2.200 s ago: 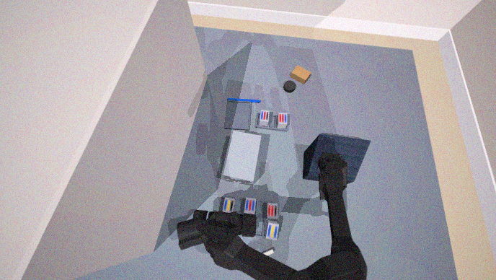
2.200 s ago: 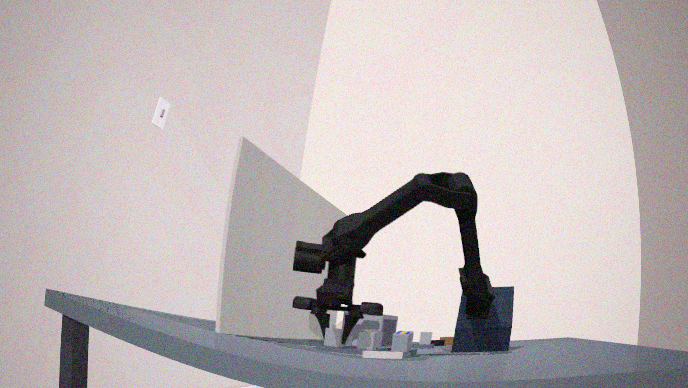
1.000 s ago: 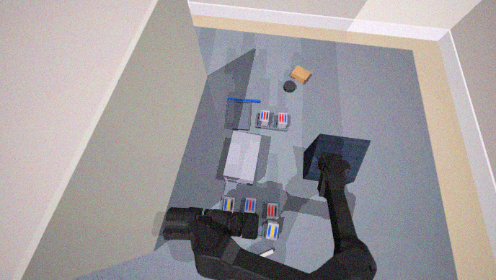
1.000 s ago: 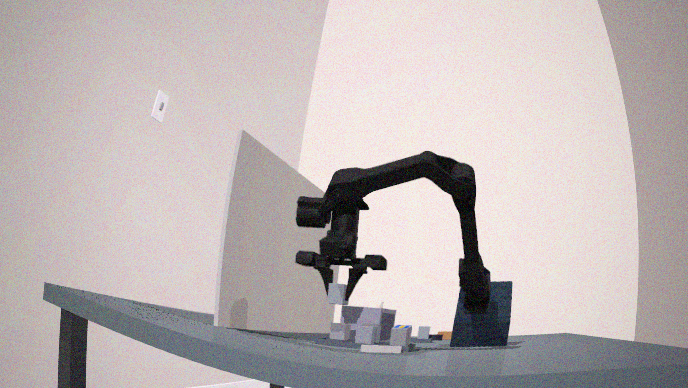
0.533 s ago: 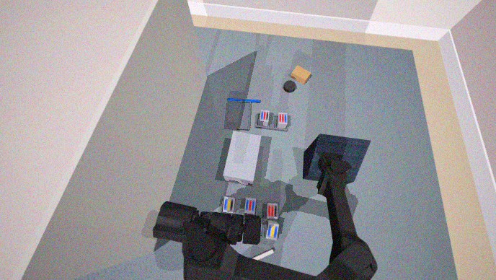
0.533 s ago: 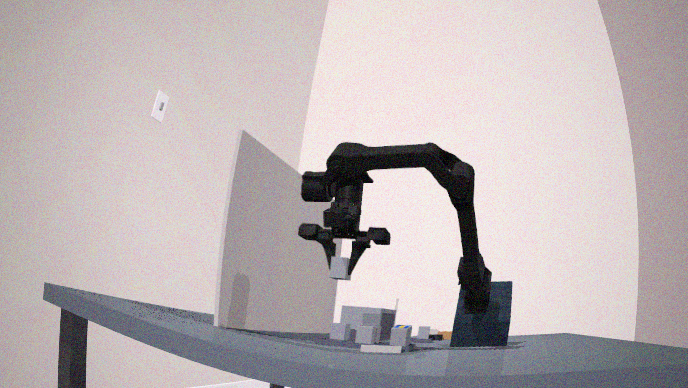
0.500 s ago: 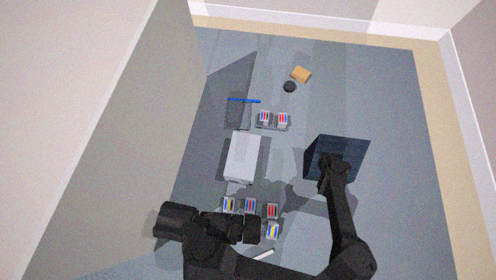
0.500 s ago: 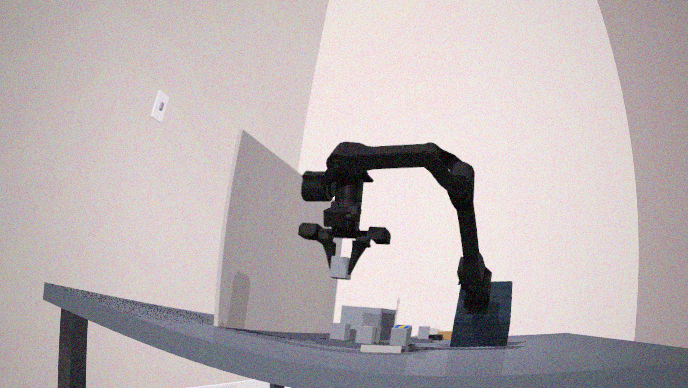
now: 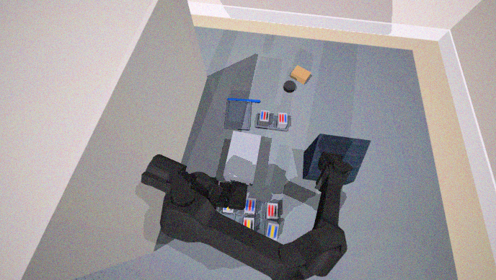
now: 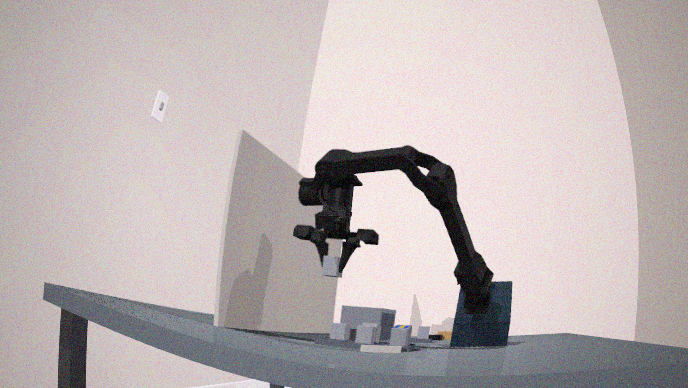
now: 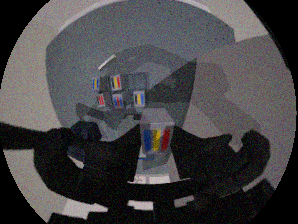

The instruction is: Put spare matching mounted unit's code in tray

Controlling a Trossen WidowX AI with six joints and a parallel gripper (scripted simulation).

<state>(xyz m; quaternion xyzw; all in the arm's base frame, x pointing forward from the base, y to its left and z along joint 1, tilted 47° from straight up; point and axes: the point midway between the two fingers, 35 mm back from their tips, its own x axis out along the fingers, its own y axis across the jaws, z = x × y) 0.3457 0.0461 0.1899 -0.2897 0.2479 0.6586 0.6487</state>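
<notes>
My gripper is shut on a grey spare with blue, yellow and red stripes, held upright high above the table. In the top view the arm hides its fingers. Other spares stand in the rack below, such as a blue-red-blue one, a red-and-black one and a blue-yellow-blue one. The shallow square tray with a blue bar along its far edge looks empty. A pale box stands between tray and rack; I cannot tell a mounted unit or its back code.
Two more striped units, one and another, stand in a holder right of the tray. A tall panel stands at the left. A dark blue block is by the arm's base. An orange block and black disc lie far back.
</notes>
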